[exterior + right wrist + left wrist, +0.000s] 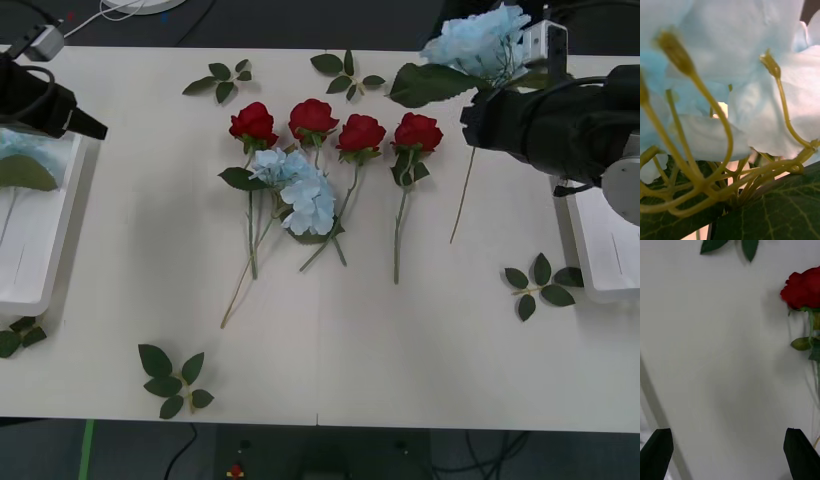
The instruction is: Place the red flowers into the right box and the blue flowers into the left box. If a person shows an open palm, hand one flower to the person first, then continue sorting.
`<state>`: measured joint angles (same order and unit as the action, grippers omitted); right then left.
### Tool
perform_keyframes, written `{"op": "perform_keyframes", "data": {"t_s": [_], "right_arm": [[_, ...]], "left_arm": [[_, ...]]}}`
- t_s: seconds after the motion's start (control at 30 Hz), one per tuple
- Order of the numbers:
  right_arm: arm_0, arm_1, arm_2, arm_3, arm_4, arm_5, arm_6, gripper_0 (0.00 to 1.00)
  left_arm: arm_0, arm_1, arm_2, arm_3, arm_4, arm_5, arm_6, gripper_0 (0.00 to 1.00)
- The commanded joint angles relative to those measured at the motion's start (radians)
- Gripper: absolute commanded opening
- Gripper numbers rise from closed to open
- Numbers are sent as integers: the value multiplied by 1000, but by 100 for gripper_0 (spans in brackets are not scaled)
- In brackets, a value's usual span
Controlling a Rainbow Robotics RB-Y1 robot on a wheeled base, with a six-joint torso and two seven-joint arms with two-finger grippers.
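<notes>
Four red flowers lie in a row at the table's middle, from one rose (253, 122) to another (418, 130). One blue flower (303, 192) lies among their stems. My right gripper (487, 118) is shut on another blue flower (478, 42), held above the table's far right with its stem hanging down; its petals (733, 45) crowd the right wrist view. The left box (52, 262) holds a blue flower (12, 150). My left gripper (730, 455) is open over bare table near that box, with a rose (805, 288) off to one side. The right box (605, 260) sits under my right arm.
Loose green leaf sprigs lie at the back (225, 80) (348, 70), near the right box (540, 283), at the front left (172, 378) and beside the left box (18, 335). The table's front edge between them is bare.
</notes>
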<state>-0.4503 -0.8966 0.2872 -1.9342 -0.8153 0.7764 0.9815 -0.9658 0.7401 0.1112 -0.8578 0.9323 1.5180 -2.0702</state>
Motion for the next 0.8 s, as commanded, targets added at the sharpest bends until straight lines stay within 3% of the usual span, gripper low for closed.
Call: {"op": "perform_keyframes", "data": {"t_s": [0.03,0.27,0.4,0.63,0.8], "right_arm": [[22,-24,-29,-69,-82,-149,229,0],[13,50,-42,-121,-255,-201,431,0],[-7,99,-56,-129,-403,-121,516,0],[-27,212,-175,-121,-716,146,692,0],[-53,246,-177,-112,-782,153,849,0]], "left_arm": [[-88,-102,-127,-141,-86,-7,271,85],[-131,-185,-131,-172,-132,-10,361,85],[-136,-189,-114,-182,-112,2,305,86],[-134,-215,148,-205,-18,248,-68,85],[-103,-245,364,-221,-4,402,-335,85]]}}
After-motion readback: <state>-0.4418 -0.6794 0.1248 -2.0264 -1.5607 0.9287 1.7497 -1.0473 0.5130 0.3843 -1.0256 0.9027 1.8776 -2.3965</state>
